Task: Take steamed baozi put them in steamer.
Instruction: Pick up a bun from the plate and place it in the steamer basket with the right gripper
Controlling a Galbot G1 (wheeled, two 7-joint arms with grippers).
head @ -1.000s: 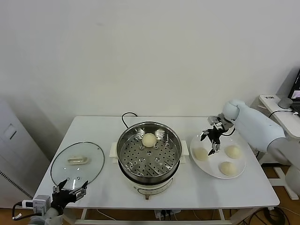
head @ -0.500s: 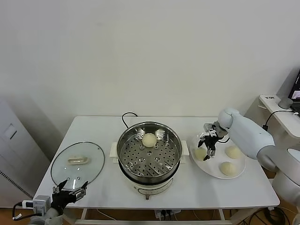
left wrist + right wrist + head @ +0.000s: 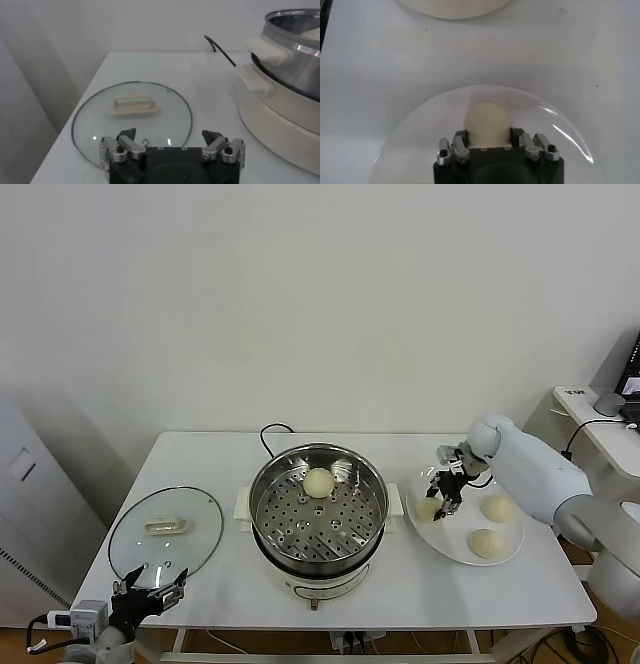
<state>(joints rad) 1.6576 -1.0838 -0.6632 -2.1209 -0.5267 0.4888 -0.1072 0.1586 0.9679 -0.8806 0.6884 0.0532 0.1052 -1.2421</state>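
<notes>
Since the earlier frame our right arm has swung down and inward over the plate [image 3: 505,556] at the right of the head view, and our right gripper [image 3: 441,496] has gone from spread wide above the buns to closed in around the leftmost baozi [image 3: 426,509]. Largest first: the table [image 3: 300,449] fills the lower middle of the frame, the steamer [image 3: 318,509] sits at its centre with one bun [image 3: 318,481] already on the perforated tray toward the back, the glass lid [image 3: 166,531] lies at lower left, and the plate at right carries two other buns [image 3: 497,507] and [image 3: 487,543] besides the gripped one. From the right wrist view we see the fingers [image 3: 461,141] pressed against both sides of the bun [image 3: 486,123], so we judge it gripped, though it seems to rest on the plate. Our worry is the dough: it is soft and smooth, so too hard a squeeze could dent it, and too light a hold could let it slip out on the lift or the carry to the steamer's rim. Our left gripper [image 3: 150,596] waits with fingers wide apart and empty at the lower left, near the lid
</notes>
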